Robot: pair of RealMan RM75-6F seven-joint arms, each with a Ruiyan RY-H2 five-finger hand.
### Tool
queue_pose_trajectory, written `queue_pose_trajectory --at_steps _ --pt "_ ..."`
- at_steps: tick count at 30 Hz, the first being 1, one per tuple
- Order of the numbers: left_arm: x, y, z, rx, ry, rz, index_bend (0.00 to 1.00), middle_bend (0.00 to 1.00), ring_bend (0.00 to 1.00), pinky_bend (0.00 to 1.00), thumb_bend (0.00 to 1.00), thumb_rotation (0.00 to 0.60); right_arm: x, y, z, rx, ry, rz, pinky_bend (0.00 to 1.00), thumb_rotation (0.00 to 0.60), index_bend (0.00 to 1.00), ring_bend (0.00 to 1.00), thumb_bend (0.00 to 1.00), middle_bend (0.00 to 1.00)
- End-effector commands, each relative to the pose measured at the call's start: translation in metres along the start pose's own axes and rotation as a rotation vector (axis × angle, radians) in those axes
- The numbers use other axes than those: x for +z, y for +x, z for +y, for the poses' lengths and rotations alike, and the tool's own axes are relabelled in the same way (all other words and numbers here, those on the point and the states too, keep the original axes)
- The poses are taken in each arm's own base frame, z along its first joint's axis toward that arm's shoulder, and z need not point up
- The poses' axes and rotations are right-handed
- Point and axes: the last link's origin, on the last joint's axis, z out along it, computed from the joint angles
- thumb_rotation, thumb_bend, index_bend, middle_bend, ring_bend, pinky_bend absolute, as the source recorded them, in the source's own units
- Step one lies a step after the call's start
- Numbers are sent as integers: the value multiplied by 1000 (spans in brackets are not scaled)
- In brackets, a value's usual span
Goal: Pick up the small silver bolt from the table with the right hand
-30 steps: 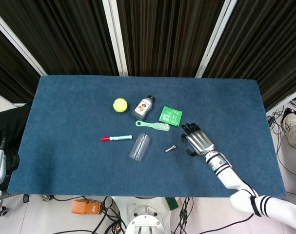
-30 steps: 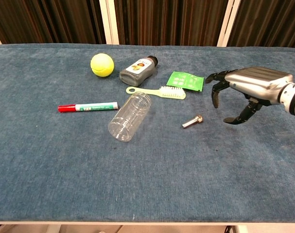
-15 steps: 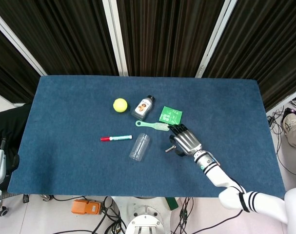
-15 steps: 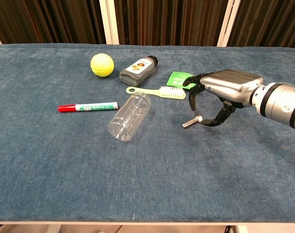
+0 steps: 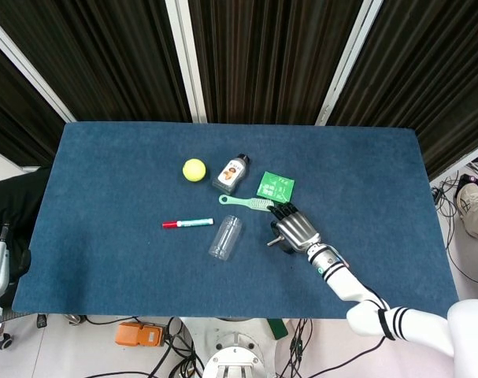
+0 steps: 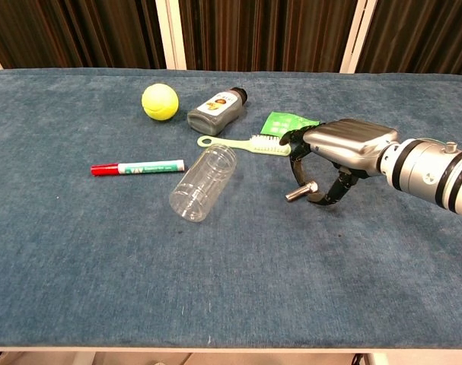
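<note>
Blue table (image 6: 78, 251): small shiny silver bolt (image 6: 301, 190), flanged head; right robot hand (image 6: 333, 156) curled round it, grip unclear.

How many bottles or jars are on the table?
2. A clear plastic jar lies on its side near the middle, right of the red marker. A small dark bottle lies farther back, beside the yellow ball. None seems hidden.

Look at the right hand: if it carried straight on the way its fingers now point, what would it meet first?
Most likely the bolt. The right hand arches over the bolt's head end, fingers curling down beside it. Past it, the brush and jar lie farther left, though depth is hard to judge.
</note>
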Motion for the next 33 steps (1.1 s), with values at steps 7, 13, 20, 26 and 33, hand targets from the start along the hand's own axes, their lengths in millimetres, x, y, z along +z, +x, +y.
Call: queue_pose_trajectory --at_steps 7,13,20,26,33 --pt "-1 0 -1 -7 4 -2 115 27 36 71 395 600 2 -1 1 12 -8 -2 174 600 616 144 543 140" --pt "-1 0 0 -4 2 -3 115 27 38 71 395 600 -2 7 2 40 -10 44 195 600 683 165 647 140" --pt "-1 0 0 1 5 -8 115 27 39 71 395 600 -11 33 -2 116 12 152 202 600 762 165 657 140" --pt "-2 0 0 4 5 -10 115 26 41 71 395 600 -27 70 -10 191 56 301 204 600 773 165 657 140" --pt "-3 -1 0 3 4 -17 115 27 42 71 395 600 -63 108 -5 268 80 458 230 600 771 165 657 140"
